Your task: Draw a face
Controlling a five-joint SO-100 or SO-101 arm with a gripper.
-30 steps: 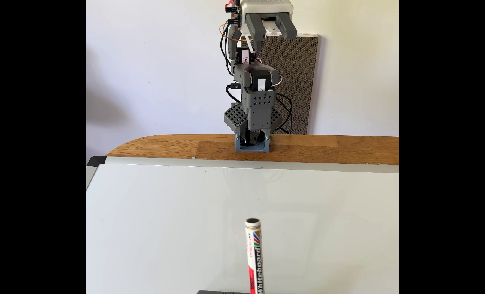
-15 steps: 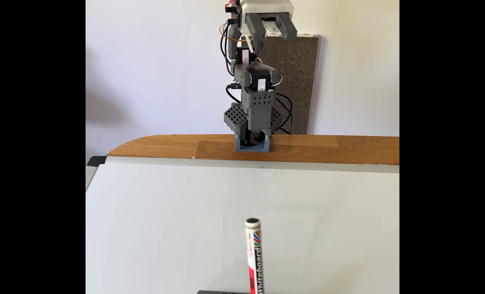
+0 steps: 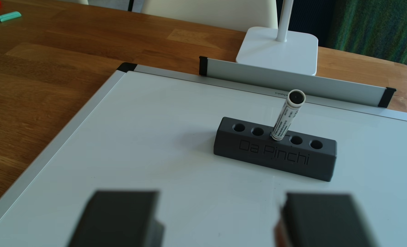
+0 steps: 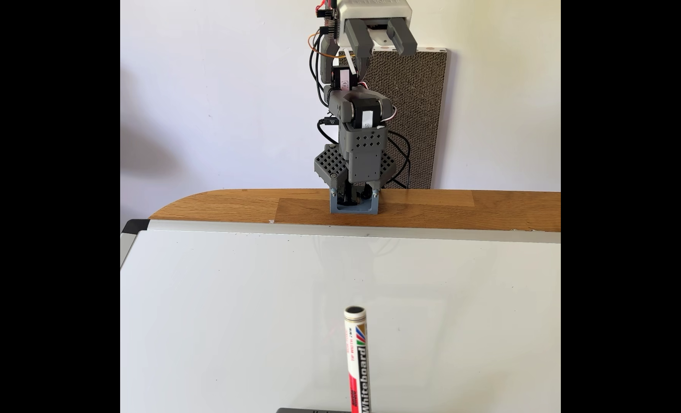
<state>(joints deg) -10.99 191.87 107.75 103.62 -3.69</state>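
A whiteboard marker (image 3: 285,116) (image 4: 357,357) stands upright in the middle hole of a dark grey holder (image 3: 276,152) lettered "Da Pinchi". The holder rests on a blank whiteboard (image 3: 150,142) (image 4: 251,309) lying flat on the wooden table. My gripper (image 4: 382,45) is raised high above the arm's base, far from the marker, open with nothing between its fingers. In the other view the two dark blurred fingers (image 3: 119,218) frame the bottom edge, with the gripper (image 3: 219,223) wide apart and well short of the holder.
A white lamp base (image 3: 278,49) stands beyond the board's pen tray (image 3: 292,83). Pens (image 3: 5,17) lie at the far left of the table. A brown corrugated panel (image 4: 414,115) leans on the wall behind the arm's base (image 4: 355,204).
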